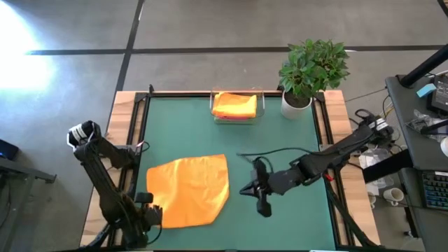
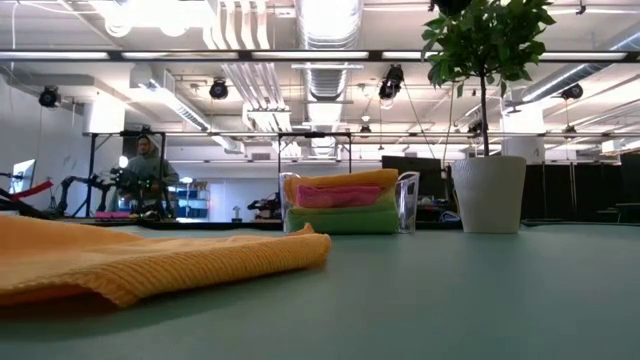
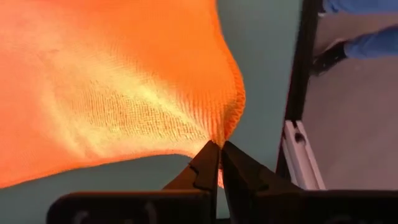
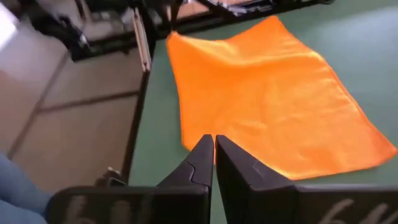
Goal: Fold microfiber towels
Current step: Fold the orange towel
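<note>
An orange microfiber towel (image 1: pixel 189 190) lies spread on the green table's near left part; it also shows in the low view (image 2: pixel 150 258) and the right wrist view (image 4: pixel 267 99). My left gripper (image 3: pixel 220 144) is at the towel's near left corner (image 1: pixel 159 220) and is shut on it. My right gripper (image 1: pixel 244 190) is shut and empty, just right of the towel's right edge and above the table (image 4: pixel 213 140). Several folded towels, orange, pink and green (image 2: pixel 340 205), are stacked in the clear tray (image 1: pixel 238 106) at the far edge. My left gripper pinches the orange towel's corner (image 3: pixel 225 127) between its two shut fingers, coming from the table's near left side. The cloth puckers toward the fingertips at that corner. The rest of the towel lies spread on the table.
A potted plant (image 1: pixel 311 70) stands at the far right corner, next to the tray. Black rails (image 1: pixel 140 140) run along the table's left and right sides. Bare green table (image 1: pixel 294 133) lies between the towel and the tray. A person (image 2: pixel 147 170) is in the room behind.
</note>
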`<state>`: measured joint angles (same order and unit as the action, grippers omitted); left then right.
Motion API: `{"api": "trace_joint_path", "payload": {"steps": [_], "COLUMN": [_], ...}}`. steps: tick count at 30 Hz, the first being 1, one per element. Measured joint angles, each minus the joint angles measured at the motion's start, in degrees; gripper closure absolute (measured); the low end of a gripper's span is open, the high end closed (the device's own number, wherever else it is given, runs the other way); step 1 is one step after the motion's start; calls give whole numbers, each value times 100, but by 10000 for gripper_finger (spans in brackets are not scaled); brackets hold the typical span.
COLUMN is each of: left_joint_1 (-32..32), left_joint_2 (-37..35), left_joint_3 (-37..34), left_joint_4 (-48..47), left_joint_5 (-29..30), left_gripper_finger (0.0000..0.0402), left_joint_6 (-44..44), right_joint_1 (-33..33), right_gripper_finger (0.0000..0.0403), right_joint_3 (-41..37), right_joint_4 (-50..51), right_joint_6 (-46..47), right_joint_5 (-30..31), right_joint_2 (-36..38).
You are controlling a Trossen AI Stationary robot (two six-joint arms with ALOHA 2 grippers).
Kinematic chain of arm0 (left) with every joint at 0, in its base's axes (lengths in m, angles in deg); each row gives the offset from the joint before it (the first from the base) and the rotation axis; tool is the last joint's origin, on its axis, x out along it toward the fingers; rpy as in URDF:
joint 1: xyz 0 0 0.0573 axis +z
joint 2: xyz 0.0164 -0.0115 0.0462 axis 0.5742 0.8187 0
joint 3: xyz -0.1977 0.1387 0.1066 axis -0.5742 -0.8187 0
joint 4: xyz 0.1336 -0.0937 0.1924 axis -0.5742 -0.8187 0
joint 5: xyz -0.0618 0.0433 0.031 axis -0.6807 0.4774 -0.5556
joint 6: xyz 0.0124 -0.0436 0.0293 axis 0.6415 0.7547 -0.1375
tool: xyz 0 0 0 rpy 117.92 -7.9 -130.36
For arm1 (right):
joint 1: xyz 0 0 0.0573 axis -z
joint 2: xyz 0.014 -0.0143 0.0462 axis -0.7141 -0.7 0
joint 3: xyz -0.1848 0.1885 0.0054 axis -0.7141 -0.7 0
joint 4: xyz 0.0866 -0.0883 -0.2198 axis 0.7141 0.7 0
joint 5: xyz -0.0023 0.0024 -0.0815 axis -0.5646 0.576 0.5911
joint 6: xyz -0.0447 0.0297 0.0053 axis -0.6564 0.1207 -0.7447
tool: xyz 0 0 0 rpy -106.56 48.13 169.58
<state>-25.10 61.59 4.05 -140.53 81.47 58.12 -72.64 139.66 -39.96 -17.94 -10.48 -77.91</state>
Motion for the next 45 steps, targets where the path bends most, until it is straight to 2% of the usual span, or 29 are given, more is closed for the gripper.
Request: {"api": "trace_joint_path", "payload": {"steps": [4,12,22,26,34,41,45], "left_joint_1": [164,283,304,319,320,331,354], "left_joint_2": [-41,-132,-560,-764,-1066,-1243,-1313], "left_joint_3": [-34,25,26,26,26,26,26], "left_joint_4": [-34,-34,-25,-26,-26,-24,-23], "left_joint_5": [-9,-73,-88,-88,-85,-42,-37], "left_gripper_finger": [400,400,400,400,400,400,400], "left_joint_6": [281,290,441,582,593,592,591], "right_joint_1": [-63,-294,-405,-397,-304,-252,-237], "right_gripper_finger": [392,392,392,388,334,274,254], "right_joint_3": [616,1973,3246,3923,5597,6589,6854], "right_joint_4": [393,1254,1414,1779,3018,3154,3104], "right_joint_6": [-219,-316,-458,-642,-830,-1690,-2137], "right_joint_5": [1,-1,-4,-16,-163,-164,-160], "right_joint_2": [-661,-2030,-3306,-3789,-4788,-5572,-5849]}}
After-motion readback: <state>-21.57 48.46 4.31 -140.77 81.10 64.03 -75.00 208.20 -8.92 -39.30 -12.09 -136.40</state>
